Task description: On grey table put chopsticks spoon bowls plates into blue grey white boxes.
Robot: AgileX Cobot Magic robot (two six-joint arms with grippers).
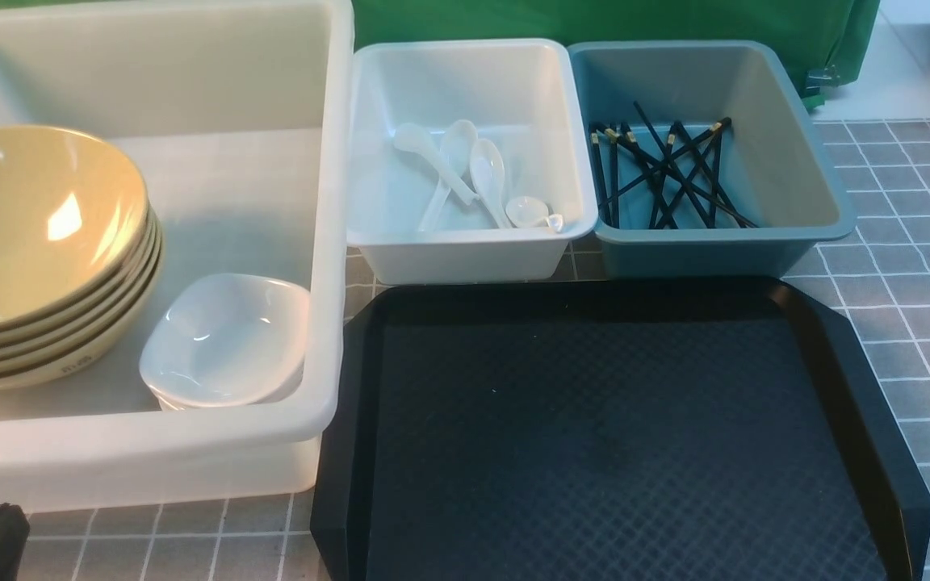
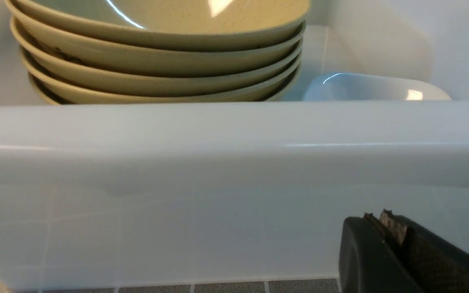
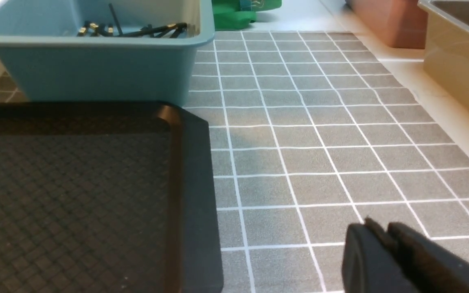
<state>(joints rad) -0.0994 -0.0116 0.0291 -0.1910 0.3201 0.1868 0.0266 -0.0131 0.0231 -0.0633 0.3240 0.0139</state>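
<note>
Spreading across the whole lower part of the front view, the grey tiled worktop [image 1: 917, 339] with pale grout lines carries everything.

On the left of that frame sits the very large translucent whitish plastic tub [image 1: 190, 444]. Inside it, at the left edge, a stack of wide glossy yellowish-olive bowls [image 1: 37, 234] with thin dark rims leans slightly. Just beside the stack, toward the tub's near right corner, lie the small glossy white rounded-square plates [image 1: 227, 339], nested.

Filling the lower centre and right of the frame is a black textured plastic tray with cut corners [image 1: 610, 436], its surface bare.

Above the tray, at upper centre, stands the smaller white rectangular plastic bin [image 1: 465, 250], touching or nearly touching the tub's right wall. It holds several glossy white soup spoons [image 1: 488, 173], lying loosely and overlapping.

To its right, at upper centre-right, stands the like-sized blue-grey plastic bin [image 1: 715, 250], just beside the white one. Long thin black chopsticks [image 1: 667, 173] with small gold bands lie criss-crossed in it.

The left tool [image 2: 385, 236] shows at the lower right of the left wrist frame, near the tub's outer wall, its dark fingers pressed together on nothing. The right tool [image 3: 381, 244] shows at the lower right of the right wrist frame, above bare tiles beside the tray, likewise clenched and empty.
</note>
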